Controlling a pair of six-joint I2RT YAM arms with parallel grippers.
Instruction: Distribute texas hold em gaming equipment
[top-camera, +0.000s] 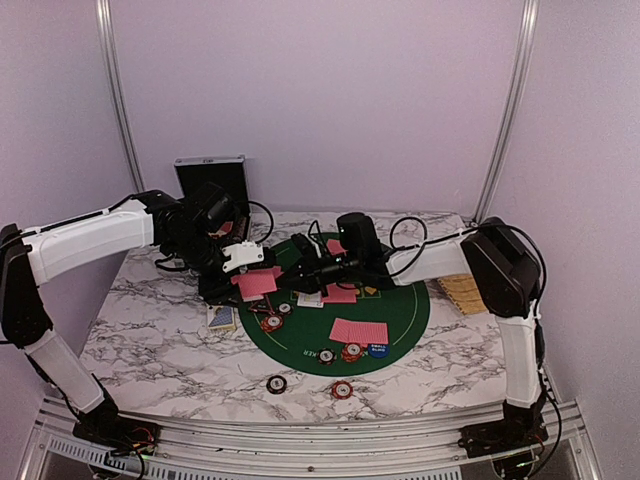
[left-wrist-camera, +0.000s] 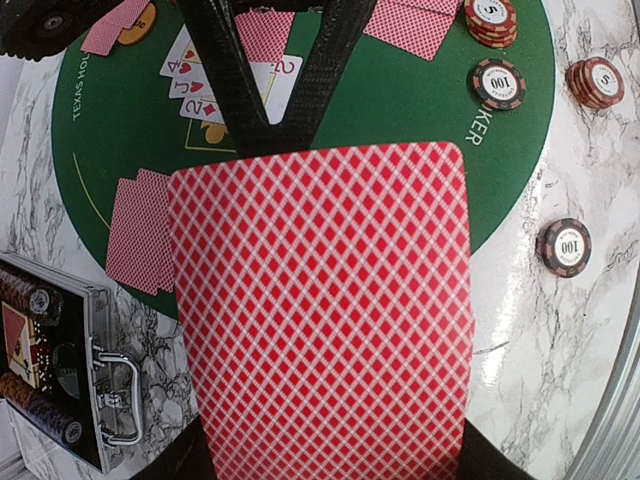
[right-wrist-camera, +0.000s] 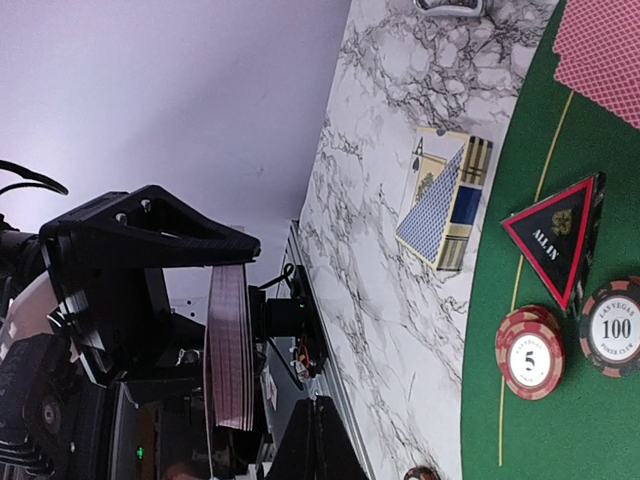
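Holding a thick deck of pink-red-backed playing cards (left-wrist-camera: 320, 310) up over the near-left rim of the green mat (left-wrist-camera: 400, 130), the left jaws are clamped across the deck's long sides. The right jaws are pressed together, with their black tips meeting at the deck's far short edge. I cannot tell whether a card is nipped between them. Below, a row of face-up cards (left-wrist-camera: 195, 85) lies on the mat. Face-down pairs (left-wrist-camera: 140, 235) sit at its edges, one of them just beside the open black case (left-wrist-camera: 60, 370) on the marble bench (top-camera: 150, 330). A red chip stack (left-wrist-camera: 490, 20) and a black chip marked 100 (left-wrist-camera: 498, 83) rest on the felt. Another red stack (left-wrist-camera: 593, 83) and a second black chip (left-wrist-camera: 563, 247) lie off it on bare marble. In the right wrist view the triangular all-in marker (right-wrist-camera: 557, 238) lies on the mat near two of the chips. A box with a blue-backed card (right-wrist-camera: 445, 200) sits just outside the felt.
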